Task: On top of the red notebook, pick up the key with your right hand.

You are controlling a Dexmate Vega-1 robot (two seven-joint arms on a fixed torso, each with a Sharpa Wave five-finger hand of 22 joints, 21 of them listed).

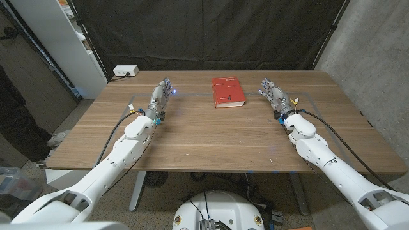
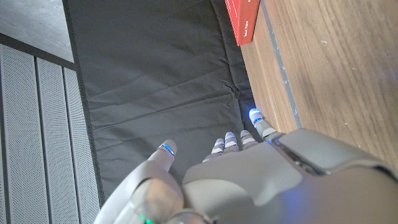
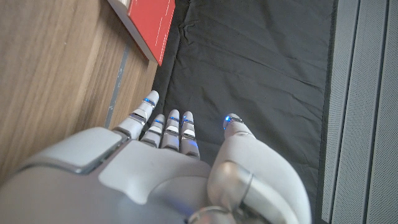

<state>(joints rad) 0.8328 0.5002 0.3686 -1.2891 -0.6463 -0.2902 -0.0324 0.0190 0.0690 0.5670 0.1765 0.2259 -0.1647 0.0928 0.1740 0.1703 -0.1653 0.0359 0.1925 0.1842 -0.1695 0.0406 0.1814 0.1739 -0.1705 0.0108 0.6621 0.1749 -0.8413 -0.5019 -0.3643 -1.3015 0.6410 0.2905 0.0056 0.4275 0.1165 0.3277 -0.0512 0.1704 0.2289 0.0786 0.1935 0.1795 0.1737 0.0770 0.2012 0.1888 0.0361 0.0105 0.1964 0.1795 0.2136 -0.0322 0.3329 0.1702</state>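
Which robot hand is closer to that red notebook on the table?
The right robot hand, slightly. It waits open just to the robot's right of the red notebook, while the left robot hand stands open farther off on the opposite side.

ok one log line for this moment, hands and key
left hand: open, above table | right hand: open, right of red notebook | key: on notebook, untouched

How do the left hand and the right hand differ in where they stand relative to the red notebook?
The left hand stands farther from the red notebook, on its left; the right hand stands closer, on its right. The left hand shows a blue fingertip light in the head view; the right hand shows none there. Both hold nothing, fingers apart, pointing toward the table's far edge; neither touches the notebook.
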